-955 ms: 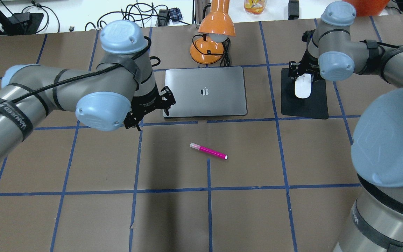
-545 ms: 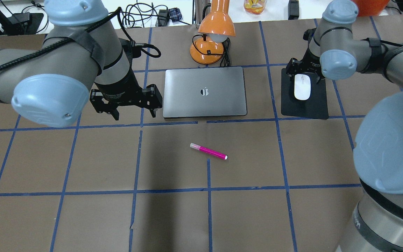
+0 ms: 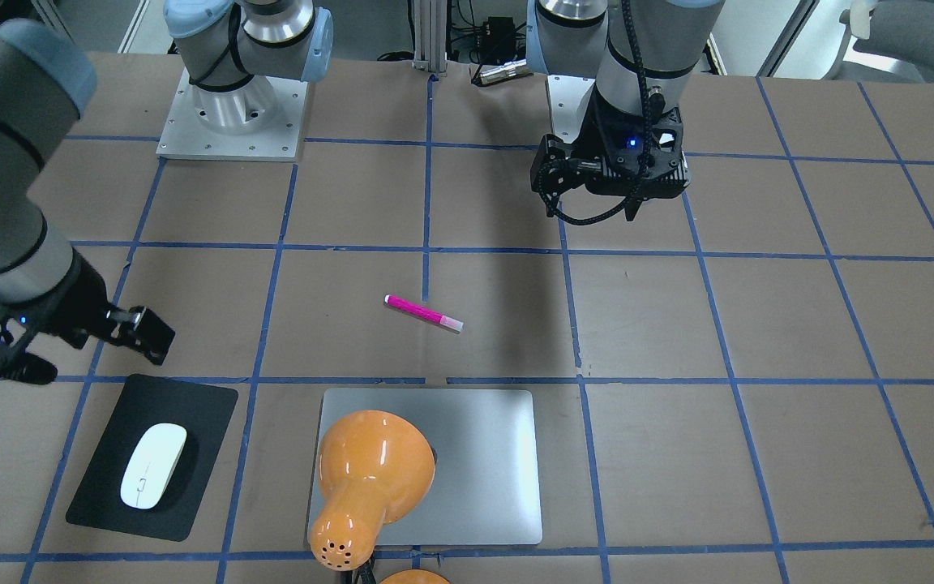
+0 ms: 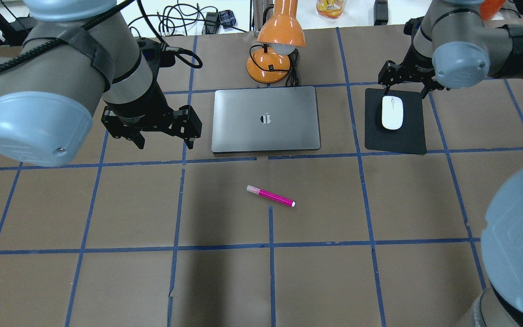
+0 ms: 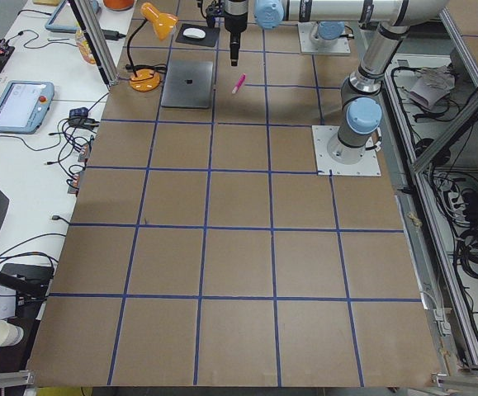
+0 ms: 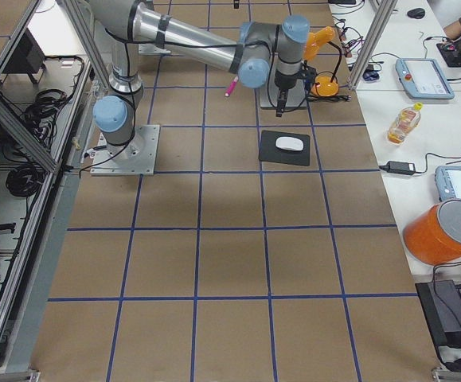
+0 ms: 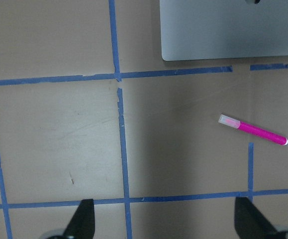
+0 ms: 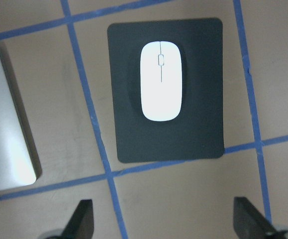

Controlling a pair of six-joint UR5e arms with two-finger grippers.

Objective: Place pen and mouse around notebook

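Progress, as I judge it: mouse [image 4: 392, 112] sits on the black mat [image 4: 407, 141] right of the notebook [image 4: 266, 119], pen [image 4: 270, 196] lies on the table apart from its near edge, perhaps unplaced, and my left end effector [image 4: 165, 143] and right end effector [image 4: 404, 86] hover released, empty.

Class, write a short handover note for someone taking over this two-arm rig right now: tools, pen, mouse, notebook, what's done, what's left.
Left tool: open, empty, hovering left of the notebook.
Right tool: open, empty, over the near edge of the black mat.
Mouse: on the mat, right of the notebook; looks placed.
Pen: lying loose on the robot's side of the notebook, apart from it.
Left: probably only the pen, if it should sit closer.
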